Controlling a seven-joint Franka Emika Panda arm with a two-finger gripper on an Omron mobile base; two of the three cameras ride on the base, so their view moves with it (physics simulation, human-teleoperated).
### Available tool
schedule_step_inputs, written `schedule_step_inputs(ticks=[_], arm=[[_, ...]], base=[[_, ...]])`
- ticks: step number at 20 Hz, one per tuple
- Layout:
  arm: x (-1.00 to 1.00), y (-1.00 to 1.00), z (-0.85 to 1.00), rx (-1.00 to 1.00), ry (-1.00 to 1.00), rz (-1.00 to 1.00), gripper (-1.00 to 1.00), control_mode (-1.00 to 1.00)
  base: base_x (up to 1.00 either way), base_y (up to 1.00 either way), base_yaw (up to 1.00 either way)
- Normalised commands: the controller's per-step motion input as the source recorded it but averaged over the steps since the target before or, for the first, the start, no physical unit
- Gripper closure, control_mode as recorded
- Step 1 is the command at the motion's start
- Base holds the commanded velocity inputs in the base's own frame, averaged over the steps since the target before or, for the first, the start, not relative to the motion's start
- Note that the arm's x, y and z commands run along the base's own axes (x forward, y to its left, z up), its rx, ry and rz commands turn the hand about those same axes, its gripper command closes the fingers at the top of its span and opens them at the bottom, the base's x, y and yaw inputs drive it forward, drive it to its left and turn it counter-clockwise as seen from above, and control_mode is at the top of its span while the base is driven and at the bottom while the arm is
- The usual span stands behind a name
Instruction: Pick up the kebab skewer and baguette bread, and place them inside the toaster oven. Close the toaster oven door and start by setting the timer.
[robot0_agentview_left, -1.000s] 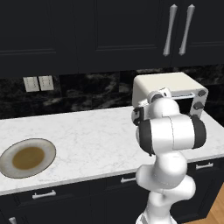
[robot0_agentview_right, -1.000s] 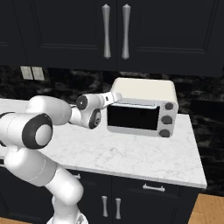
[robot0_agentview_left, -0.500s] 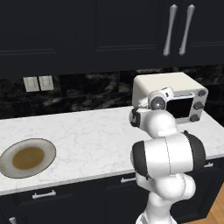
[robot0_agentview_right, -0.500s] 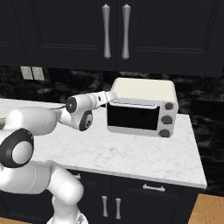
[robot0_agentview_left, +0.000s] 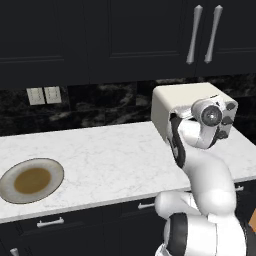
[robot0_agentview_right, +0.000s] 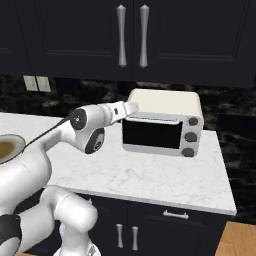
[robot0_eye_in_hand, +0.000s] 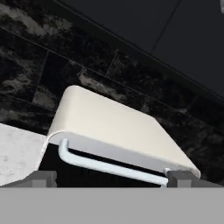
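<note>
The cream toaster oven (robot0_agentview_right: 165, 102) stands at the back right of the counter, and its dark glass door (robot0_agentview_right: 151, 134) is shut. My gripper (robot0_agentview_right: 131, 107) hovers at the oven's upper left front corner, level with the door's light bar handle (robot0_agentview_right: 152, 119). In the hand view the jaws stand open, with the fingertips (robot0_eye_in_hand: 42, 178) wide apart and the handle (robot0_eye_in_hand: 109, 168) running between them, just ahead. I cannot tell whether they touch it. The oven's top (robot0_eye_in_hand: 109, 127) lies beyond. The kebab skewer and the baguette bread are out of view.
A round plate (robot0_agentview_left: 50, 169) with a brown centre and nothing on it lies at the counter's front left. Several round knobs (robot0_agentview_right: 190, 136) run down the oven's right side. Dark cabinets (robot0_agentview_right: 131, 35) hang overhead. Bare marble counter (robot0_agentview_left: 110, 155) stretches between plate and oven.
The arm's elbow has swung down and round, while the hand has stayed by the oven's upper left front and risen slightly. The jaws remain open.
</note>
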Motion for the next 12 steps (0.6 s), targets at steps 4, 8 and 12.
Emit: schedule_step_inputs(ticks=[4,8,12], arm=[[-0.90,-1.00,0.08,-0.04,0.26,0.28,-1.00,-1.00],[-0.69,-1.00,0.00,-0.11,0.28,0.36,-1.00,-1.00],[-0.74,-0.99,0.00,-0.17,0.22,0.42,-1.00,-1.00]], base=[[0.00,0.00,0.00],[0.00,0.00,0.00],[0.00,0.00,0.00]])
